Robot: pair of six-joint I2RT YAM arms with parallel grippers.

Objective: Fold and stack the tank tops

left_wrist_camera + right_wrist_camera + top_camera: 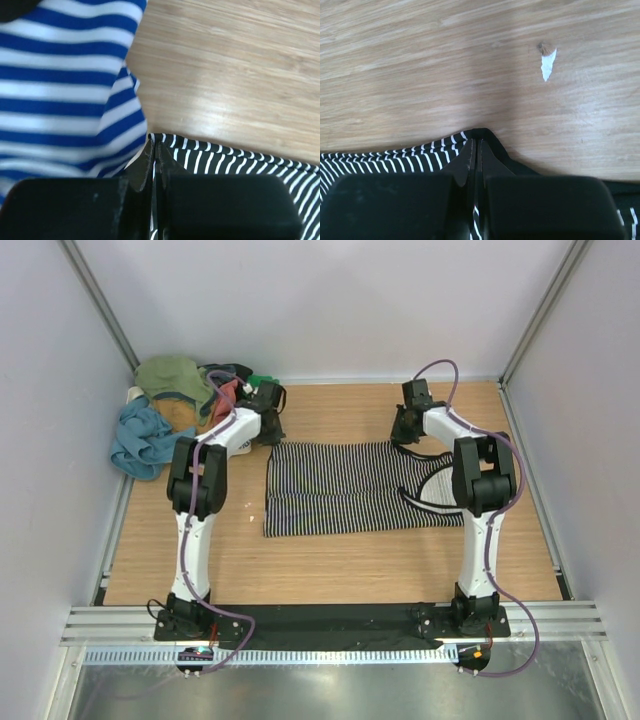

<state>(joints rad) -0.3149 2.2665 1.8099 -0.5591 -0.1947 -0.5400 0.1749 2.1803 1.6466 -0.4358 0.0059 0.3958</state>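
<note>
Striped top (350,490) flat at table (330,570) centre, long axis left-right. Left gripper (152,145) and right gripper (475,145) each pinched closed on its edge toward table's far side; cloth lies nearward of both.

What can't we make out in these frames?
Top view: pile of tops, overlapping and partly behind the left arm; count unclear.
Top view: wrists hide the left fingers and right fingers gripping the striped top.
Left wrist view: blue-striped cloth, blurred and cut off by the left edge; garment unclear.
Right wrist view: white fleck on the table, too small to identify.
</note>
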